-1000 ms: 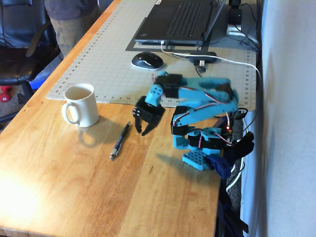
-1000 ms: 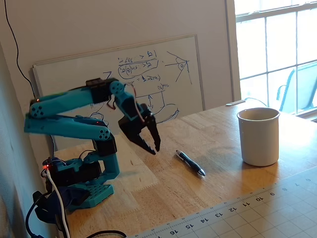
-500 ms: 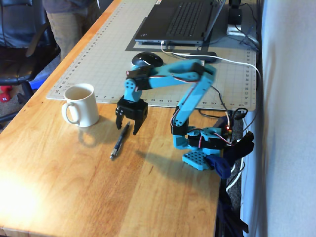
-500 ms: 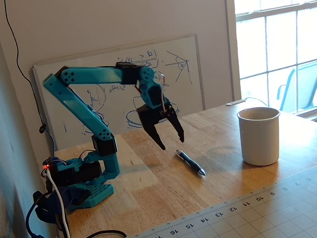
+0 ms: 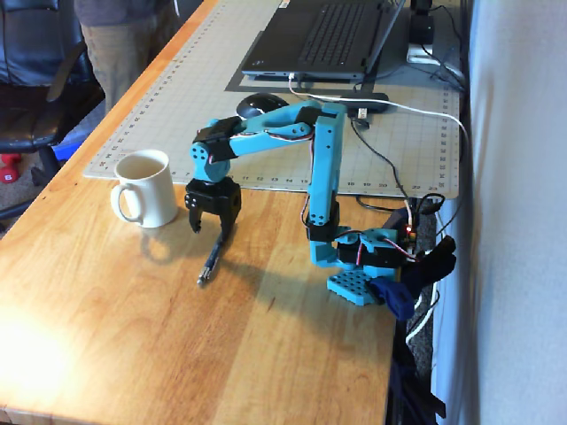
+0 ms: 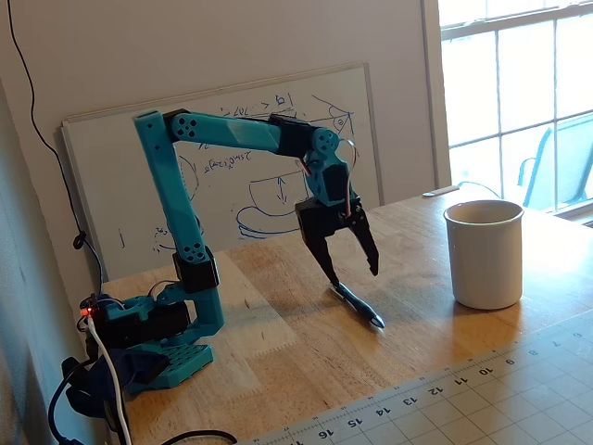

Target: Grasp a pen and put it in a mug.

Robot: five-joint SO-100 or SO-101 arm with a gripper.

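Note:
A slim dark pen (image 5: 210, 259) lies flat on the wooden table, seen in both fixed views, also as the pen (image 6: 359, 307). My gripper (image 5: 209, 230) hangs open, pointing down over the pen's far end. In a fixed view the gripper (image 6: 353, 276) has one fingertip (image 6: 332, 278) close to the pen's end, with the other fingertip off to the right; nothing is held. The cream-white mug (image 5: 145, 188) stands upright to the left of the gripper, handle towards the camera. Seen from the other side, the mug (image 6: 484, 254) stands to the right, clear of the arm.
A gridded cutting mat (image 5: 177, 106) carries a laptop (image 5: 323, 35) and a mouse (image 5: 257, 104). The arm's base (image 5: 359, 261) sits near the table's right edge with cables. A whiteboard (image 6: 222, 158) leans on the wall. A person (image 5: 124, 40) stands by a chair.
The arm has unfolded and reached out towards the mug. The gripper moved from beside the base to above the pen's far end and opened.

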